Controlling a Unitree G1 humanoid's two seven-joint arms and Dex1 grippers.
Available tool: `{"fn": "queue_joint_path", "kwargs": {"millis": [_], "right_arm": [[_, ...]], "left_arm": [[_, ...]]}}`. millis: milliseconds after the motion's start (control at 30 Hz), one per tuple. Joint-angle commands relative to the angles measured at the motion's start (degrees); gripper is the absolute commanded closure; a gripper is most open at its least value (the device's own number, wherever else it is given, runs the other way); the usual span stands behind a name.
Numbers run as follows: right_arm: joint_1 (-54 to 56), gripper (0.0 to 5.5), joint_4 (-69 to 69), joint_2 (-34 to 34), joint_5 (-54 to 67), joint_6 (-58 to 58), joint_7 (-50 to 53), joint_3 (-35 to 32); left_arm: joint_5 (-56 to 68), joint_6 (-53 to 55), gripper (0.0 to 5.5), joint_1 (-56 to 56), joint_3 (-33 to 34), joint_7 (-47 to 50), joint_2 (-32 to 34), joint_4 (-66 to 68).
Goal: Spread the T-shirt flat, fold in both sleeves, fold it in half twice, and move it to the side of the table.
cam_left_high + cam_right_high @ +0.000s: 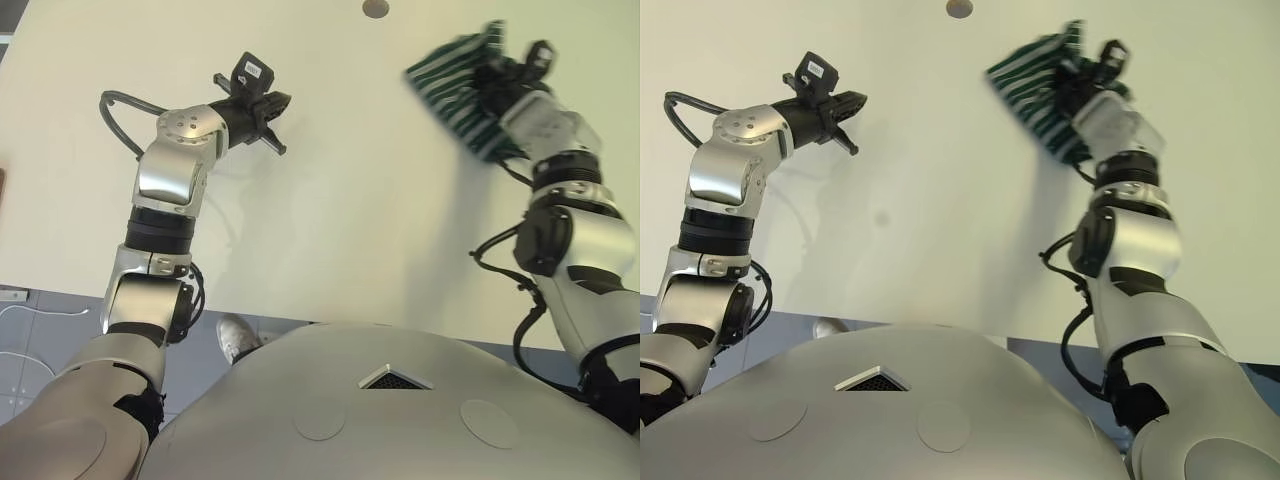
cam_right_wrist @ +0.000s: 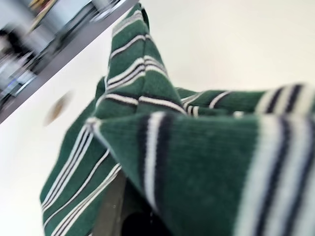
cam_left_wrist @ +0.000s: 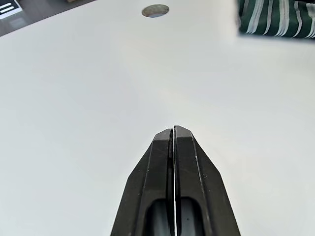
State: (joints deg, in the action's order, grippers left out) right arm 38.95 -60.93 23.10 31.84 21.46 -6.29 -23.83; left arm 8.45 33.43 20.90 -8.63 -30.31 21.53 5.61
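The green T-shirt with white stripes (image 1: pixel 455 85) is folded into a thick bundle at the far right of the white table (image 1: pixel 350 200). My right gripper (image 1: pixel 492 70) is shut on the bundle's edge, and the cloth (image 2: pixel 162 142) drapes over its fingers in the right wrist view. My left gripper (image 1: pixel 280 125) hovers over bare tabletop at the left, its fingers (image 3: pixel 173 147) pressed together with nothing between them. A corner of the T-shirt (image 3: pixel 275 17) lies far off in the left wrist view.
A small round grey disc (image 1: pixel 376 8) is set in the tabletop at the far middle. The table's near edge (image 1: pixel 300 318) runs just in front of me, with grey floor (image 1: pixel 40 330) below at the left.
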Motion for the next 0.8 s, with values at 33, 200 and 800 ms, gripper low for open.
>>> {"fn": "queue_joint_path", "kwargs": {"millis": [33,200,800], "right_arm": [[-22.5,5.48,5.4,0.4,-0.5,6.1,13.7,-6.2],[-35.3,5.48,31.9,-7.9,-1.8,11.5,25.3,-7.7],[-28.9,5.48,71.0,-10.6,-20.3,-2.9,12.2,18.1]], "left_arm": [[0.1,-4.3,5.48,-0.6,6.5,6.6,-2.3,1.2],[0.7,-7.4,5.48,-1.0,10.9,9.7,-2.8,3.0],[2.6,-17.6,5.48,-5.4,15.9,19.5,-13.3,-7.0]]}}
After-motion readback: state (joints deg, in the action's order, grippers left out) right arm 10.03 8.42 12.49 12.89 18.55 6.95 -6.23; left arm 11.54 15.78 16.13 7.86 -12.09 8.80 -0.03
